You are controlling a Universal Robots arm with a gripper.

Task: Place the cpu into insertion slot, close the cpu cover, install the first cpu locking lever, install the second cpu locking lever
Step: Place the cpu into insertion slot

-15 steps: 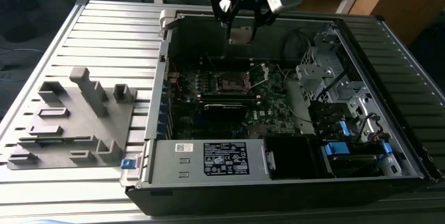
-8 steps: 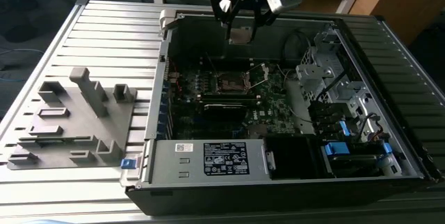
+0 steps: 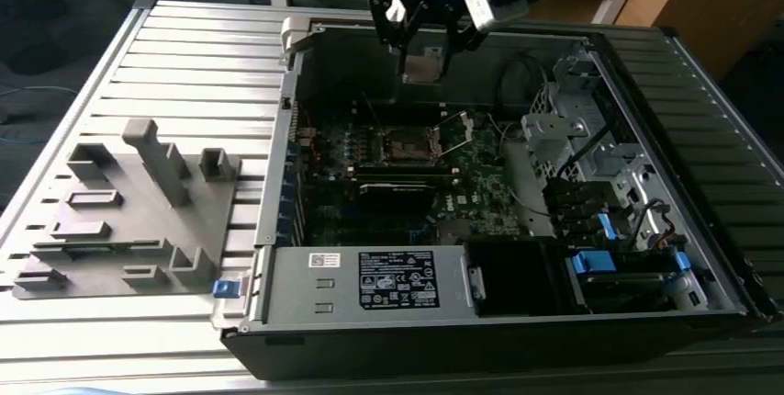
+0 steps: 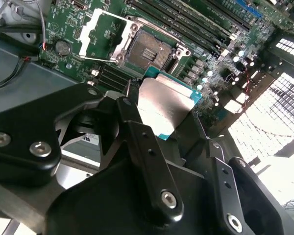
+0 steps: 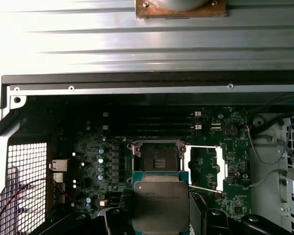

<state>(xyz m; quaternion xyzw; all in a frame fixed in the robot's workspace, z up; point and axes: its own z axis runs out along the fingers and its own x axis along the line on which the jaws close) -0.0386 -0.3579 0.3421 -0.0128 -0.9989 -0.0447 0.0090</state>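
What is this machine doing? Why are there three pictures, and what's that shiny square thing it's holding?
It's a robot arm working on an opened-up computer. The exterior view comes from a camera that is not on the arm. It sees the computer case lying open on a metal table. A grey holder sits beside it, on the exterior view's left. The robot's hand hangs above the case.

The other two pictures come from cameras riding on the arm's wrist, so they look past the hand. In the first wrist view, the shiny square is the cpu, the computer's brain chip, pinched between the hand's fingers. Beyond it on the green board is the insertion slot, where the chip belongs, with nothing in it yet. Its metal lid, the cpu cover, is flipped open next to it.
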